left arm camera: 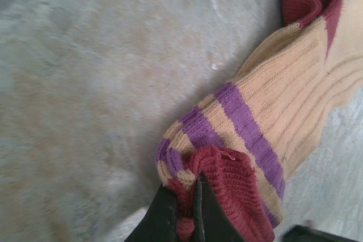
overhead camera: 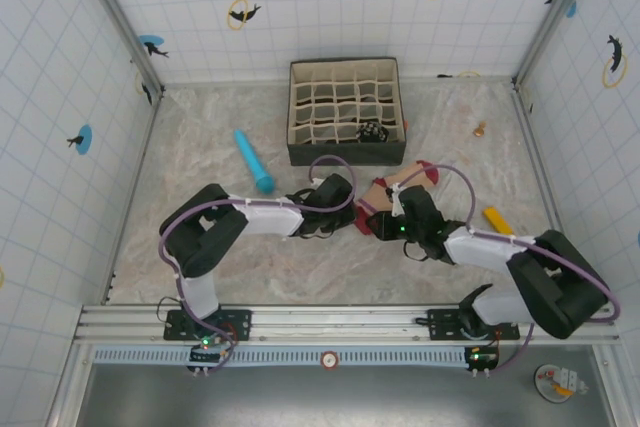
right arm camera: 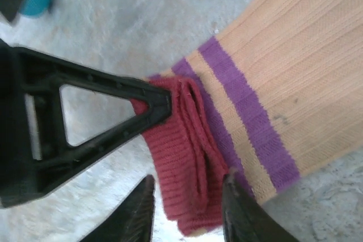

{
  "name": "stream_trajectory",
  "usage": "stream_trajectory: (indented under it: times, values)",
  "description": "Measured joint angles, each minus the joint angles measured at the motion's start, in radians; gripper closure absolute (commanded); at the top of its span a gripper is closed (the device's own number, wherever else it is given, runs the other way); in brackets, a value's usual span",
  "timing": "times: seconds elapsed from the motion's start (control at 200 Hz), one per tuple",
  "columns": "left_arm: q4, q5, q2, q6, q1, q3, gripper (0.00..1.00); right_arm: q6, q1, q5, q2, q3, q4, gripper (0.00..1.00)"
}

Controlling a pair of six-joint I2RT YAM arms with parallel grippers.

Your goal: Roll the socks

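Left wrist view: the left tool (left arm camera: 184,211) is pinched shut on the folded maroon cuff (left arm camera: 229,177) of the peach sock (left arm camera: 289,89). The right tool (right arm camera: 187,211) stands part open, its jaws straddling the same cuff without clamping it. The sock lies on the worktop (left arm camera: 85,83) near its middle, just in front of the divided box (overhead camera: 345,155). The ribbed knit looks soft and light and would likely slump and unroll if released, so the hold belongs across the doubled cuff.

Bright, even light; wrist views slightly blurred.
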Motion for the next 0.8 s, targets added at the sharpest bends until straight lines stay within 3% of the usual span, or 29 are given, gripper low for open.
stream_trajectory:
  times: [0.185,0.455,0.656,0.801]
  values:
    - [-0.13,0.019,-0.038,0.001,0.031,0.013,1.0,-0.139,0.093,0.089,-0.13,0.008,-0.071,0.44]
    - [-0.262,0.086,-0.109,0.011,0.052,0.011,1.0,-0.345,0.419,0.429,-0.168,-0.005,-0.08,0.33]
    - [-0.306,0.109,-0.173,0.027,0.052,-0.028,1.0,-0.447,0.59,0.618,-0.102,-0.073,0.004,0.3]
    - [-0.327,0.109,-0.192,0.03,0.052,-0.048,1.0,-0.509,0.653,0.705,0.002,-0.079,0.077,0.3]
